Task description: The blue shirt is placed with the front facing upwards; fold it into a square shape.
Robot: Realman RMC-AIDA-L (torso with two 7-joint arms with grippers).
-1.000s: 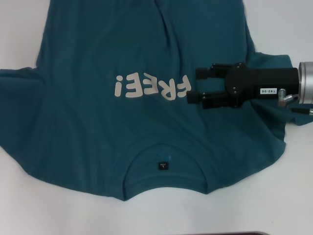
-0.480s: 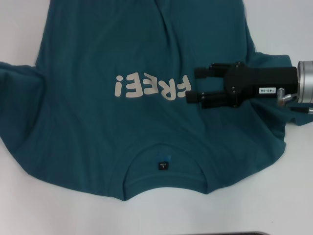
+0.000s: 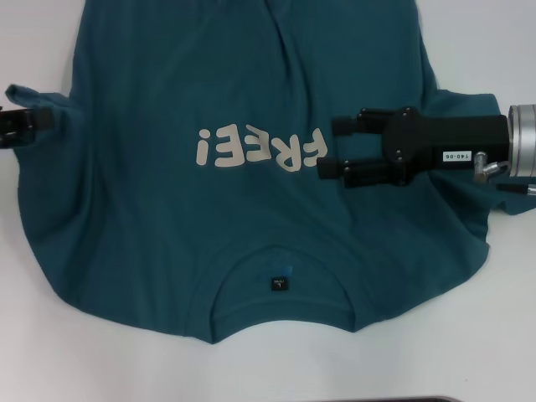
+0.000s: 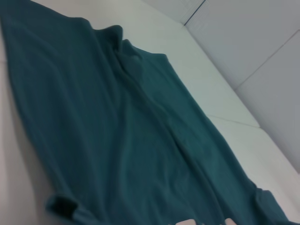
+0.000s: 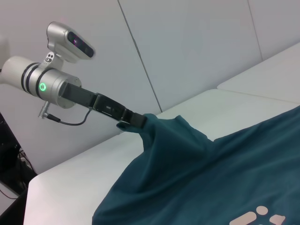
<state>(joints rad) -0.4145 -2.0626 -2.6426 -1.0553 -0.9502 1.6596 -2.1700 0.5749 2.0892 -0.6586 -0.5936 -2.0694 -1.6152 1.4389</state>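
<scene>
While left gripper (image 5: 136, 123) pinches soft sleeve of blue shirt (image 3: 251, 218), right gripper (image 3: 331, 146) hovers spread over lettering.

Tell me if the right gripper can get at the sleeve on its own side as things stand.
Probably yes. The right gripper is open above the shirt beside the lettering, holding nothing, and the right sleeve lies flat beneath its arm. It would need to draw back first.

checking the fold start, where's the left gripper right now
In the head view the left gripper is at the far left edge, clamped on the blue shirt at its left sleeve, lifting it off the table.
</scene>
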